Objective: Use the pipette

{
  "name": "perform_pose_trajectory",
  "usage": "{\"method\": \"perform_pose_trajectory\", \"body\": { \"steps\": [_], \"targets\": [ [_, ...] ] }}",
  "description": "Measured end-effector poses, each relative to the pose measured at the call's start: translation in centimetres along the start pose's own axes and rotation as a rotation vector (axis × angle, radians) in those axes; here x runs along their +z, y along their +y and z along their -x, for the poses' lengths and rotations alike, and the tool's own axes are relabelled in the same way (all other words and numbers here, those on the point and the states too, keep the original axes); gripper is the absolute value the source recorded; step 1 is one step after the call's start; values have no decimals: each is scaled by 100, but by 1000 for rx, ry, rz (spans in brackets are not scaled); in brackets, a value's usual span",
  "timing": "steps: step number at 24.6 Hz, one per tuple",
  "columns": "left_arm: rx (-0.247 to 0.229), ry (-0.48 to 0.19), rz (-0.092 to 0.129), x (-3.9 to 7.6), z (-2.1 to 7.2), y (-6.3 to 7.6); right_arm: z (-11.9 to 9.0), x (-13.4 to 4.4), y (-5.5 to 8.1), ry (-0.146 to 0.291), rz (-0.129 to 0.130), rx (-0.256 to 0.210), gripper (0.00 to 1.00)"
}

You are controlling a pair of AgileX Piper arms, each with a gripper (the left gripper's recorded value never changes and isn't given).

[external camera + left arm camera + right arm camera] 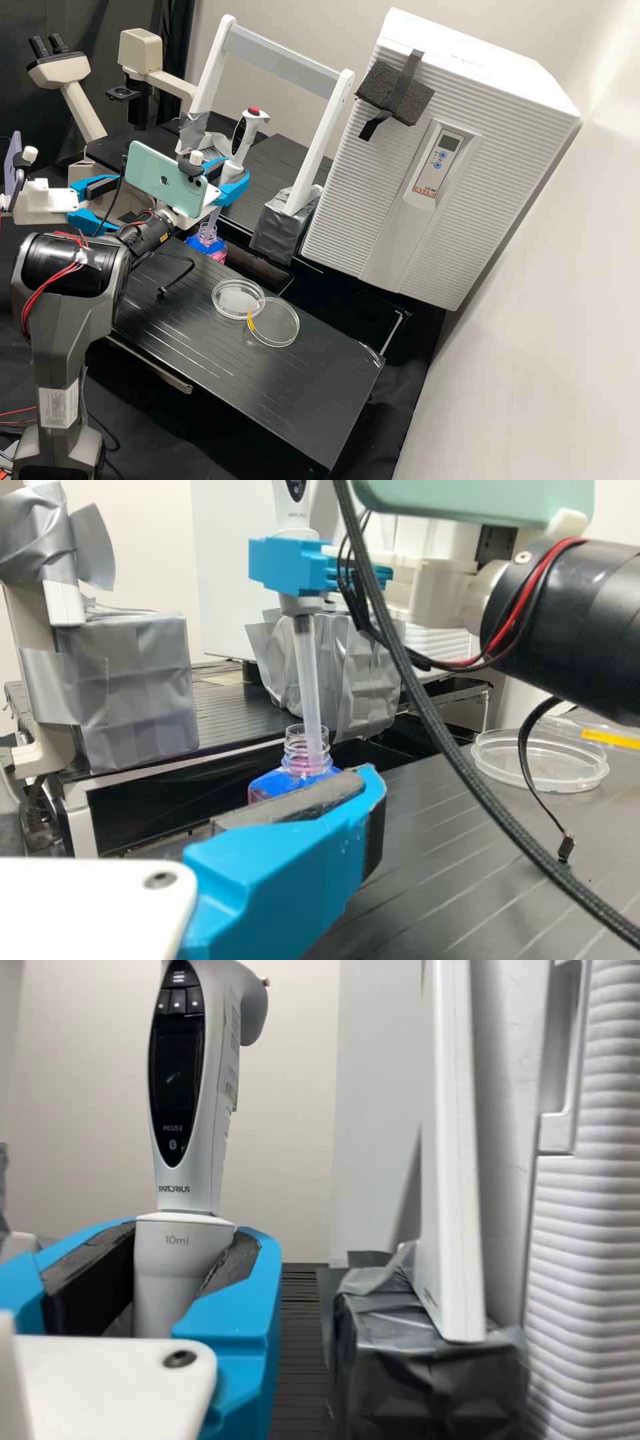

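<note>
My right gripper [230, 179] is shut on the lower body of a grey pipette [243, 133] with a red top button and holds it upright. In the right wrist view the pipette [190, 1110] stands between the padded blue fingers [235, 1310]. Its clear tip [310, 690] reaches down into the neck of a small open bottle [305, 752] of pink-blue liquid [208, 243]. My left gripper [93, 200] is at the far left, open, apart from the bottle; one of its fingers [300, 860] shows just in front of the bottle. Two clear petri dishes [238, 298] [275, 321] lie on the bench.
A large white ribbed machine [440, 160] stands on the right. A white frame with grey-taped feet [283, 223] stands behind the bottle. Microscopes [60, 73] are at the back left. A loose black cable [177, 277] hangs over the black bench [280, 387].
</note>
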Motion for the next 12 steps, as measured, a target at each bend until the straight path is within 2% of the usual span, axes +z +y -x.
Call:
{"method": "perform_pose_trajectory", "body": {
  "steps": [5, 12],
  "targets": [
    [0, 0, 0, 0, 0, 0, -8, 54, -66, -23, 17, -11, 0],
    [0, 0, 0, 0, 0, 0, -13, 63, -77, -28, 17, -12, 0]
  ]
}}
